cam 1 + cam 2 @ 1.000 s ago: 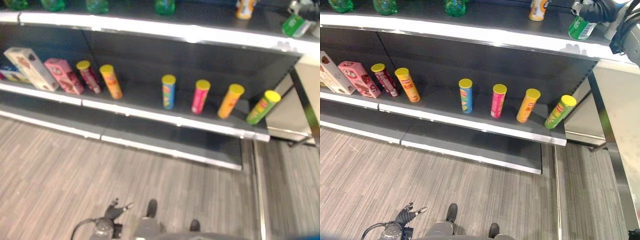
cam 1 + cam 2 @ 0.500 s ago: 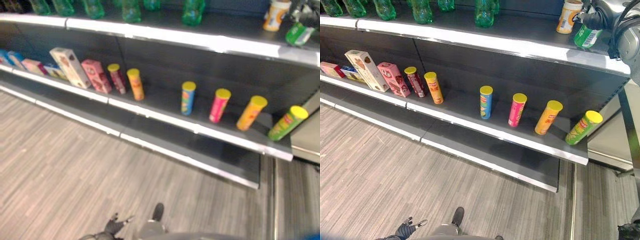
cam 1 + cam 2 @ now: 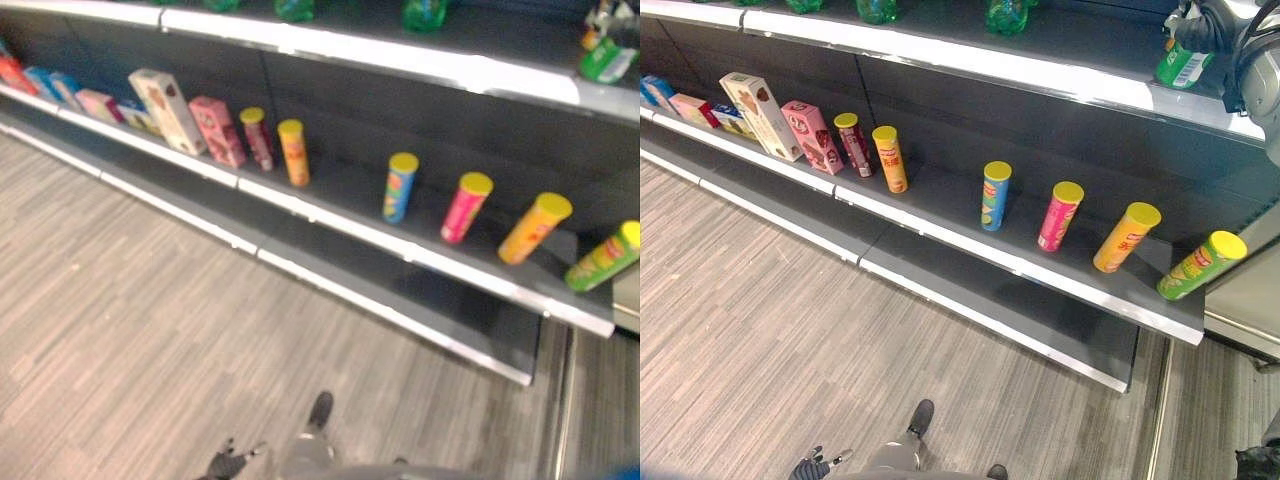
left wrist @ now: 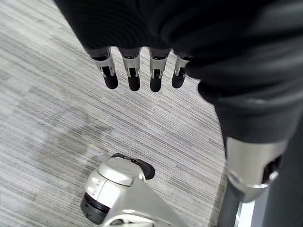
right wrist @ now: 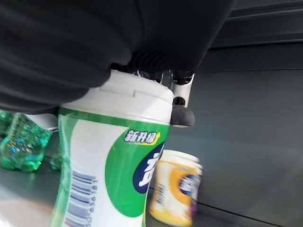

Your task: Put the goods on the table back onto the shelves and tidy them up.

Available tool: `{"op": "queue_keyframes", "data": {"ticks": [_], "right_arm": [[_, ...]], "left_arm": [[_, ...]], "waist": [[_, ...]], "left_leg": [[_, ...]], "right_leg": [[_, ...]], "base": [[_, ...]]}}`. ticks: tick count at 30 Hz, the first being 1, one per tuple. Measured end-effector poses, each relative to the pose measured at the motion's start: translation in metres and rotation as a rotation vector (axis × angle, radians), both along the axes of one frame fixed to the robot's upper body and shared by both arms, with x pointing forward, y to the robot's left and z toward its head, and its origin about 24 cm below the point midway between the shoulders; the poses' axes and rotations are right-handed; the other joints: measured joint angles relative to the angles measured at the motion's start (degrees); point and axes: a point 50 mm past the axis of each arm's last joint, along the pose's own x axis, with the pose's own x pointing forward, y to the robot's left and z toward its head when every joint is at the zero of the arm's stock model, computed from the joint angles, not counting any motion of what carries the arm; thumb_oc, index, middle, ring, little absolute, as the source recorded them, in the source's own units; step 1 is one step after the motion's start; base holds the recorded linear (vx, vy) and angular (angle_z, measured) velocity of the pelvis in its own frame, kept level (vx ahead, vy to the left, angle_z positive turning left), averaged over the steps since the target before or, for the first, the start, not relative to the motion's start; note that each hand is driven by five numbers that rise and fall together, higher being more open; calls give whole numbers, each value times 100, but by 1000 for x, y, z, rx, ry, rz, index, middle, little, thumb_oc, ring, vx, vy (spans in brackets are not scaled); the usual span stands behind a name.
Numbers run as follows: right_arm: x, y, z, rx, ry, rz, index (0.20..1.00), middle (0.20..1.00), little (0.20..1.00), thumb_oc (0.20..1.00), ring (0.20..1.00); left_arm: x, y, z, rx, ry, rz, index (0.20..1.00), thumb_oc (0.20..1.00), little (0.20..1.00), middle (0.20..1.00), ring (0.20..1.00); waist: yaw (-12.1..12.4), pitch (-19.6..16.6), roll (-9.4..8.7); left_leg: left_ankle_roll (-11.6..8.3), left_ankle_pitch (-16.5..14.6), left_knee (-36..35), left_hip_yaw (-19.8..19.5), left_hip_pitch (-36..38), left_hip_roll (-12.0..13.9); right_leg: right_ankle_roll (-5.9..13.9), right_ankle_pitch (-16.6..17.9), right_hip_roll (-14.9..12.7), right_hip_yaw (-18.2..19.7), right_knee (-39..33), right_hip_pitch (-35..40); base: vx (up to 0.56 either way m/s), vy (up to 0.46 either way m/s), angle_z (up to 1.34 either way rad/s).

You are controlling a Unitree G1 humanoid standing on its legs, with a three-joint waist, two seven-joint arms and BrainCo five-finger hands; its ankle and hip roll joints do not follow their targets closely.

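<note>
We see the right robot hand (image 3: 1200,25) gripping the green jar (image 5: 111,161) at the top shelf's (image 3: 1060,80) far right.

A shop: long shelves (image 3: 940,215) of lined-up snack tubes (image 3: 995,195).

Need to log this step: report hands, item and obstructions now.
Right hand shut on green-and-white plastic jar at upper dark shelf. Left hand open, low over grey floor. Yellow-orange jar stands beside it on shelf.
</note>
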Motion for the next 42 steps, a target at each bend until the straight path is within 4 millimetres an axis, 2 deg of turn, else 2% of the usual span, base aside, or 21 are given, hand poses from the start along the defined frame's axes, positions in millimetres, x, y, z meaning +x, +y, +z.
{"op": "queue_keyframes", "data": {"ticks": [6,17,42], "right_arm": [[0,0,2,-17,2,-9,200,200,200,200,200],[-4,-19,6,-9,3,-103,200,200,200,200,200],[-2,-18,4,-22,49,-121,200,200,200,200,200]], "left_arm": [[1,0,0,6,-2,3,1000,1000,1000,1000,1000],[3,-1,0,11,-8,-7,1000,1000,1000,1000,1000],[11,-5,1,8,-22,-38,1000,1000,1000,1000,1000]], "waist": [[50,5,1],[58,13,13],[32,68,-68]], "left_leg": [[12,35,4,26,-64,6],[-80,115,43,50,-165,69],[-77,118,93,229,-140,71]], "right_leg": [[-19,-11,14,12,17,-53],[-94,-123,169,-170,15,-2],[-64,-170,167,-159,16,53]], "base": [[4,-1,2],[8,-2,11],[0,0,0]]}}
